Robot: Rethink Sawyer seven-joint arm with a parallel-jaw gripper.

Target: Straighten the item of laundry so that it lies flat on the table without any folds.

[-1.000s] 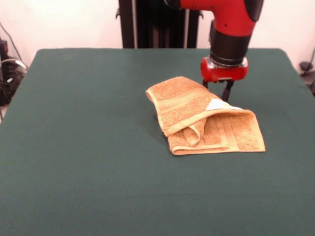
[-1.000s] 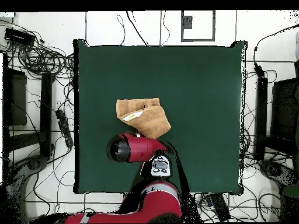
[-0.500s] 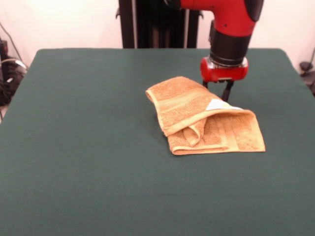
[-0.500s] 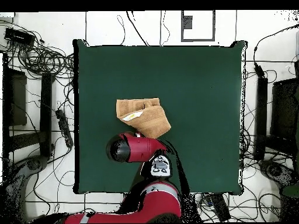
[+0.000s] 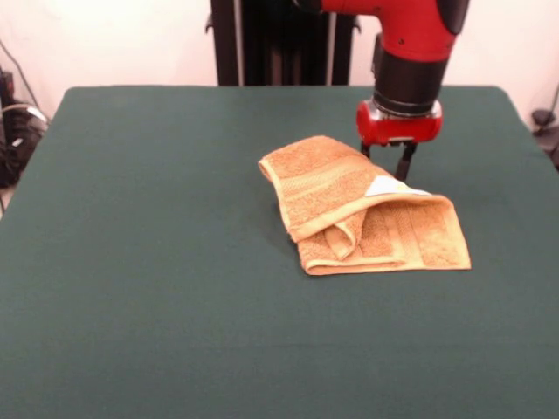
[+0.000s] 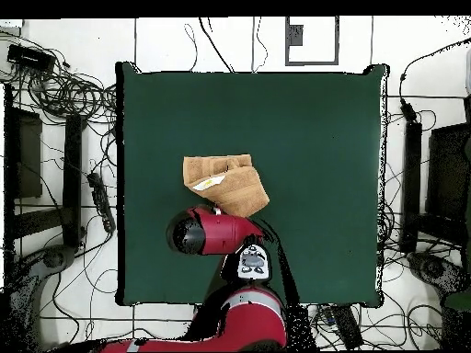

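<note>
The orange-tan towel (image 5: 367, 214) lies crumpled on the dark green table (image 5: 157, 262), right of centre, folded over itself with several layers. Its white tag (image 5: 384, 186) shows on top near the far edge. My gripper (image 5: 384, 162) hangs just behind the towel's far edge, close above the table, open and empty, with one finger (image 5: 403, 162) next to the tag. In the overhead view the towel (image 6: 228, 184) lies left of the table's (image 6: 313, 138) centre, and the red wrist (image 6: 202, 232) just below it hides the gripper.
The black pedestal (image 5: 279, 42) stands behind the table's far edge. Cables and dark equipment (image 6: 64, 101) lie on the floor round the table. The towel is well away from all the table's edges.
The wrist has risen very slightly. The towel has not moved.
</note>
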